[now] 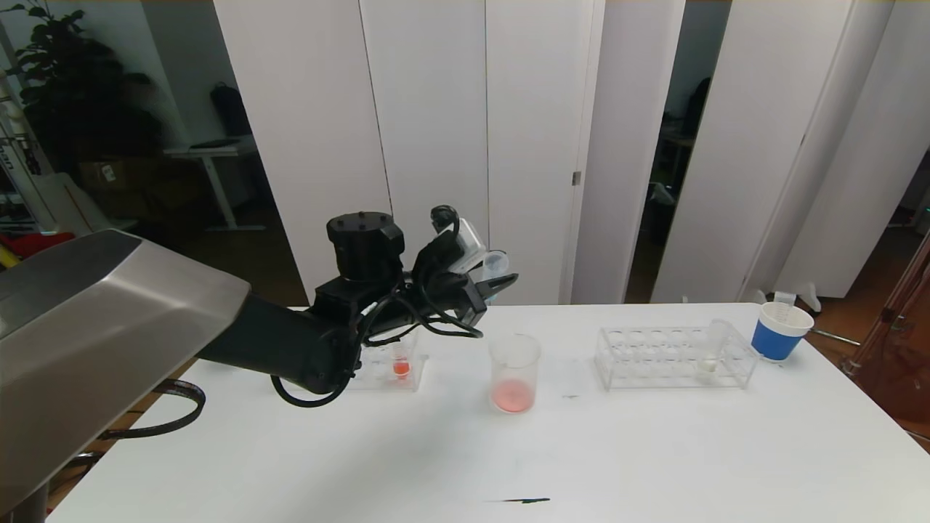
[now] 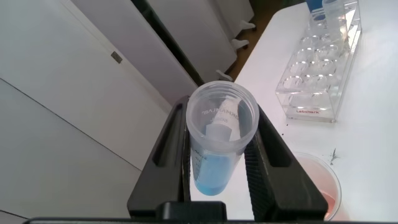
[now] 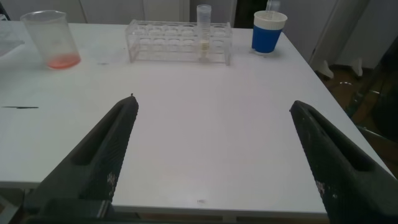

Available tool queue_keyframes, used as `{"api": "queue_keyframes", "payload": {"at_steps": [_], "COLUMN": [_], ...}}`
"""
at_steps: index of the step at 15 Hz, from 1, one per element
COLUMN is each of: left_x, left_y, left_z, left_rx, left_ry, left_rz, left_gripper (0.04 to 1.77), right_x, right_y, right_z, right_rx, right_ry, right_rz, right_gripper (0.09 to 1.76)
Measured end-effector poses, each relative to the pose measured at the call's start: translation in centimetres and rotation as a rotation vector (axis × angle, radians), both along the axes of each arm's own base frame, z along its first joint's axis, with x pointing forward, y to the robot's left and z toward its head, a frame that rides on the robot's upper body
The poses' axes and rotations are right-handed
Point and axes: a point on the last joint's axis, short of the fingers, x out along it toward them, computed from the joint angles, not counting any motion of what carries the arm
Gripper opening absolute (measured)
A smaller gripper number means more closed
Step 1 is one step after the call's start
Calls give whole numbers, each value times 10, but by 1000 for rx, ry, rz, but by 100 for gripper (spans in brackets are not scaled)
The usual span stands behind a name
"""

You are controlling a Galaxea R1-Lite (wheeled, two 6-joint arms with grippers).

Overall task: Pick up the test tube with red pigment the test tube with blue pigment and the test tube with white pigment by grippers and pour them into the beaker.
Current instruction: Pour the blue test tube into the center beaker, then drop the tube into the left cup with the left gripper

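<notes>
My left gripper [image 1: 500, 282] is shut on the test tube with blue pigment [image 2: 216, 149] and holds it tilted in the air, above and a little left of the beaker [image 1: 514, 374]. The tube's open rim [image 1: 496, 261] faces up, and blue liquid sits in its bottom. The beaker holds pink-red liquid and also shows in the left wrist view [image 2: 322, 186]. The test tube with white pigment [image 1: 714, 349] stands in the right rack [image 1: 654, 357]. A tube with red liquid [image 1: 400, 362] stands in the left rack [image 1: 381, 378]. My right gripper [image 3: 212, 103] is open and empty over the table's near edge.
A white paper cup with a blue sleeve [image 1: 779, 331] stands at the far right behind the right rack. White partition panels stand behind the table. A dark mark [image 1: 524, 500] lies near the table's front edge.
</notes>
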Motion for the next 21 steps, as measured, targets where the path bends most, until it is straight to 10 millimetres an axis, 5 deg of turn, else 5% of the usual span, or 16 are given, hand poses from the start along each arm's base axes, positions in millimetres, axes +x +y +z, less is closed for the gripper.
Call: {"api": "queue_keyframes", "payload": {"at_steps": [7,21], "left_x": [15,38], "left_y": [-11,9], "left_z": [-19,-50], "left_rx": [29,242], "left_ry": [-105,-473], "left_rz": [-72,-90], "left_gripper": [58,58], "right_x": [0,0], "right_y": [0,0], "right_z": [0,0], "right_rx": [0,0], "right_ry": [0,0], "right_rz": [0,1], "right_gripper": [175,175]}}
